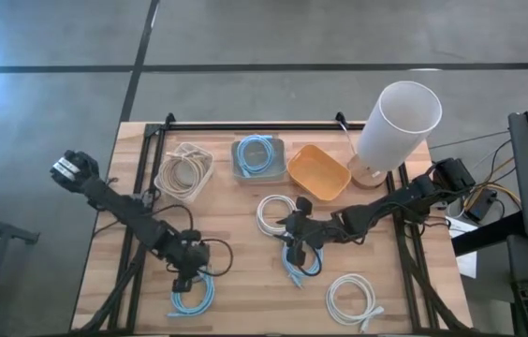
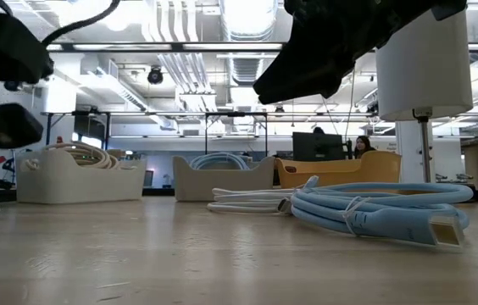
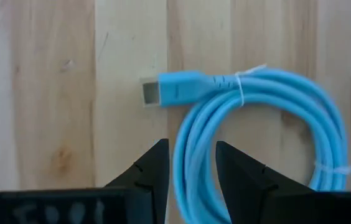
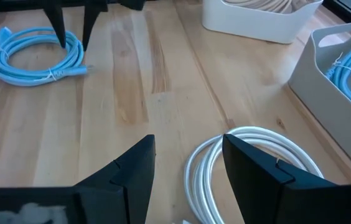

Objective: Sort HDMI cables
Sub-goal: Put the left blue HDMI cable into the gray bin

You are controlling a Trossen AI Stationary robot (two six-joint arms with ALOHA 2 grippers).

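My left gripper [image 1: 189, 273] points down at the rim of a light blue HDMI coil [image 1: 191, 298] lying flat near the table's near edge. It is open, with one finger on each side of the coil's strands [image 3: 191, 168]. My right gripper [image 1: 297, 240] hangs open above the table's middle, between a white coil [image 1: 273, 213] and a second light blue coil [image 1: 301, 264], touching neither. Another white coil [image 1: 353, 298] lies near the near right corner. Beige coils fill a white bin [image 1: 184, 171]. A light blue coil sits in a grey bin [image 1: 259, 156]. My left gripper comes from above, pointing down, with its fingers [image 3: 157, 171] across the bundled strands on one side of the light blue coil [image 3: 194, 149]. The strands fill the gap between them, and I cannot tell whether the pads touch. The coil lies flat on the table.
An orange bin [image 1: 318, 171] stands to the right of the grey bin along the far edge. A tall white cylinder lamp [image 1: 395, 122] stands at the far right corner. Bare wood shows between the two arms [image 4: 132, 81].
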